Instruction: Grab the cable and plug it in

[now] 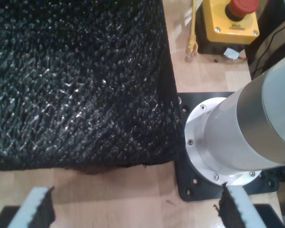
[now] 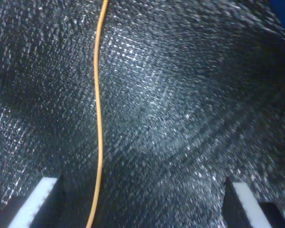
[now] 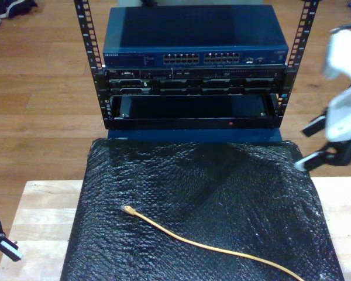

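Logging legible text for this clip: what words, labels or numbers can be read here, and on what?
None reads clearly.
Emergency stop box: label under the red button, blurred.
Network switch: small white marking at its front, on the exterior view's left, too small to read.
Cable: no print seen.

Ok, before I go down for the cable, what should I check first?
1. My first gripper open and empty: ok.
2. My second gripper open and empty: ok.
3. Cable lying loose on the mat, nothing on top of it: ok.
4. Cable centred between my second gripper's fingers: not ok, it runs close to one finger.
5. Height of my second gripper above the cable: cannot tell.
6. A free port on the switch: cannot tell, too small to read.
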{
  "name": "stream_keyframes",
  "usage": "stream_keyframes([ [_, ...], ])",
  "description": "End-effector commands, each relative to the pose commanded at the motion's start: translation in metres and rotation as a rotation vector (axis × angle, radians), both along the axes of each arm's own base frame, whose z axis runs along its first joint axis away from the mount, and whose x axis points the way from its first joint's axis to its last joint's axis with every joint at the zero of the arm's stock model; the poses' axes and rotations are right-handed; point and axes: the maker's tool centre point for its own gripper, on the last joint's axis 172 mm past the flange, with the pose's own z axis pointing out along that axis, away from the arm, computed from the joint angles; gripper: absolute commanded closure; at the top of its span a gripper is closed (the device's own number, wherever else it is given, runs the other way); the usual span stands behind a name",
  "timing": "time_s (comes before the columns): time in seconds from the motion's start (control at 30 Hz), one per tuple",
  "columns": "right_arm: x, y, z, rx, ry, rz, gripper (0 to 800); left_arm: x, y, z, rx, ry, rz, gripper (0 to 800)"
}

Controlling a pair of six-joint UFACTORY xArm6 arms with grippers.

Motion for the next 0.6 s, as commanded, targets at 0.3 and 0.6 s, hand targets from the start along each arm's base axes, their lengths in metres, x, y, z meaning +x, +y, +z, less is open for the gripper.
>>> stream_keyframes([
  [0.3,0.009,0.067,-0.045,-0.116,0.095,0.087,20,0.005,-0.007,-0.001,-0.028,-0.002,0.023,0],
  [0.6,0.026,0.119,-0.074,-0.284,0.152,0.104,16,0.011,-0.001,-0.02,-0.007,0.033,0.081,0],
])
